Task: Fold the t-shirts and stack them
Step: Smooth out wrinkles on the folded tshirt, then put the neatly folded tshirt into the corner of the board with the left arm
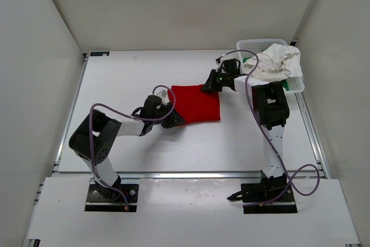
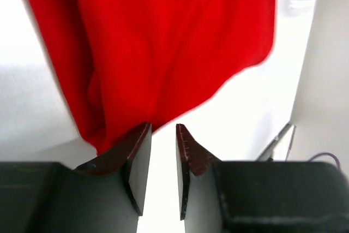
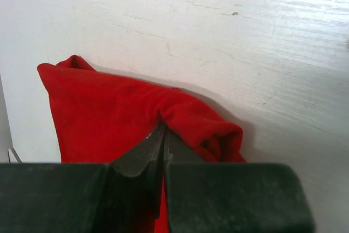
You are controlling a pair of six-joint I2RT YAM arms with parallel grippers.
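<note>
1. Mind the red shirt [image 1: 196, 103], folded on the middle of the surface [image 1: 115, 85], well apart from the basket. Likely to skew or fall open if tugged by one pinched corner alone.
2. Note the white mesh basket [image 1: 247, 44] at the far right corner, holding a crumpled white shirt [image 1: 280, 62] that spills over the rim. Possibly a speck of green beside it, too small to tell. Liable to catch on a passing arm.
3. Check the right jaws: clamped shut on the red shirt's far right corner, over puckered cloth. Risk of a bunched fold.
4. Check the left jaws: slightly parted at the near left corner, one finger touching the hem, nothing gripped. Risk of closing on air.
</note>
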